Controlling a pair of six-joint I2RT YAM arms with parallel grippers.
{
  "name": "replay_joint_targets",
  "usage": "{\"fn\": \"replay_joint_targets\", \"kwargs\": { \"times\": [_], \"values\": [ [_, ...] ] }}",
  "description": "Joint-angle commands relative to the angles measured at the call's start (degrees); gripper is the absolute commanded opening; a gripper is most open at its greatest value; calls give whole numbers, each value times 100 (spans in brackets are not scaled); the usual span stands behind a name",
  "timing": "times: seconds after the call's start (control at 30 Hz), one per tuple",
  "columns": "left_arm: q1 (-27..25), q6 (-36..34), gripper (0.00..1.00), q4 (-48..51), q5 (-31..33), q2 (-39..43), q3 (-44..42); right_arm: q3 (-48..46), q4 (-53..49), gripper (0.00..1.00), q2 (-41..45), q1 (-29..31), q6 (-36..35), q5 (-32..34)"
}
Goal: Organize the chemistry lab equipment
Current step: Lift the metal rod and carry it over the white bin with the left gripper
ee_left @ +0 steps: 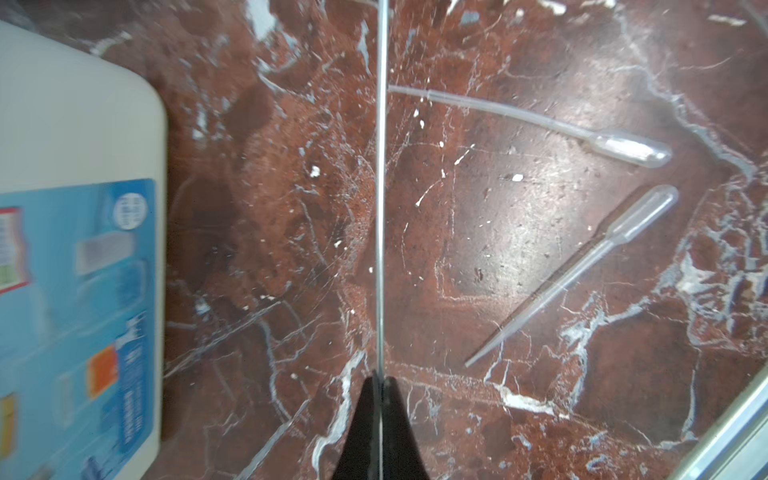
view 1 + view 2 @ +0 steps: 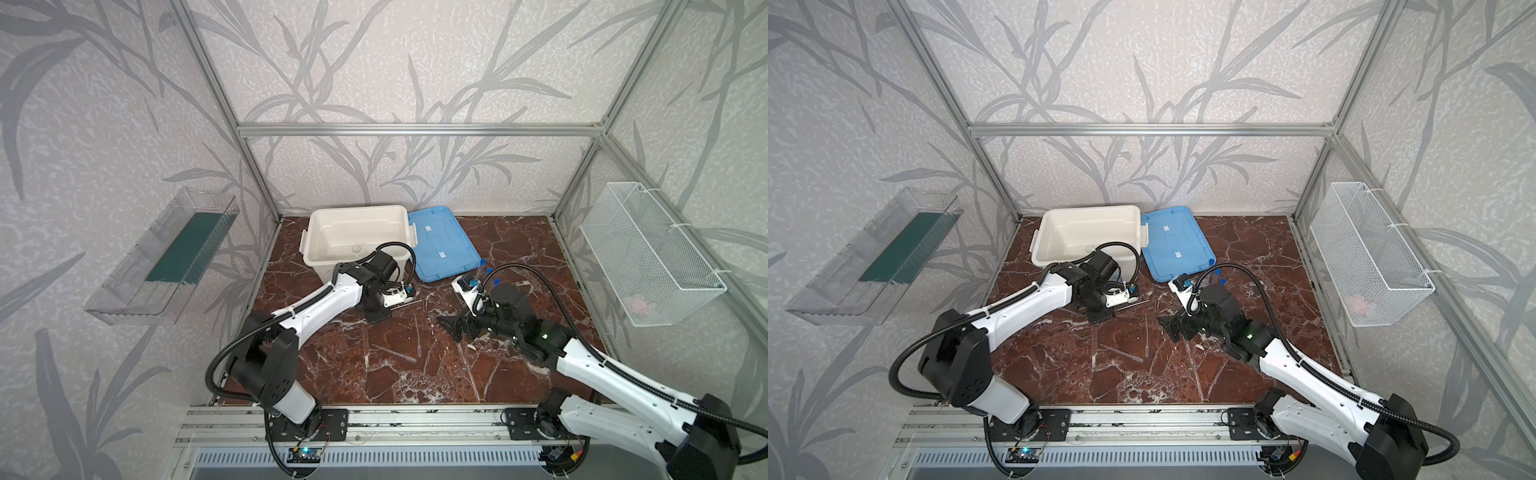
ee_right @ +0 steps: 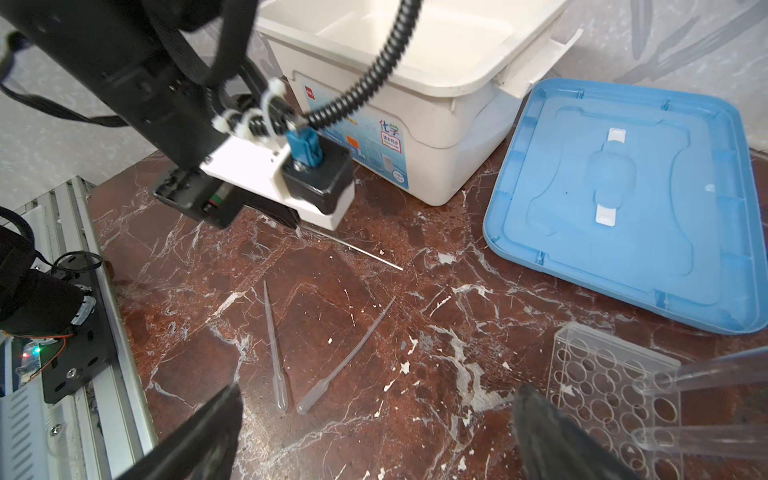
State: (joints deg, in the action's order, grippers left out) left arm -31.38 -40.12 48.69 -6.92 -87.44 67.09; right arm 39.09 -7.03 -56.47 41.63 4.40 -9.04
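A thin metal rod is pinched at one end in the closed left tool and sticks out straight, low over the worktop; I cannot tell whether its free tip touches. Near it, a straight dropper and a slightly bent dropper, both clear plastic, lie flat with bulbs close together and tips splayed apart. A clear rack with round holes sits just beside the blue lid, with clear blue-capped test tubes standing in it
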Motion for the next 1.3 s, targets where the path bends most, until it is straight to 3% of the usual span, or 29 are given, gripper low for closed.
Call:
{"fn": "replay_joint_targets", "kwargs": {
  "times": [0.0, 0.27, 0.57, 0.87, 1.27],
  "values": [
    [67, -482, 0, 125, -152, 692, 257, 332, 39, 99, 113, -12, -1, -39],
    [742, -1212, 0, 1079, -507, 637, 1780, 1094, 496, 99, -314, -14, 443, -552],
    [1508, -1832, 0, 1067, -754, 166, 2707, 2647, 238, 99, -1558, -41, 692, -1075],
    [1991, -2228, 0, 947, -1155, -785, 3425, 3337, 562, 99, -2523, -54, 820, -1105],
    [2089, -2755, 0, 887, -1048, -2008, 3994, 3746, 730, 99, -3134, -306, 1044, -986]
  ]
}}
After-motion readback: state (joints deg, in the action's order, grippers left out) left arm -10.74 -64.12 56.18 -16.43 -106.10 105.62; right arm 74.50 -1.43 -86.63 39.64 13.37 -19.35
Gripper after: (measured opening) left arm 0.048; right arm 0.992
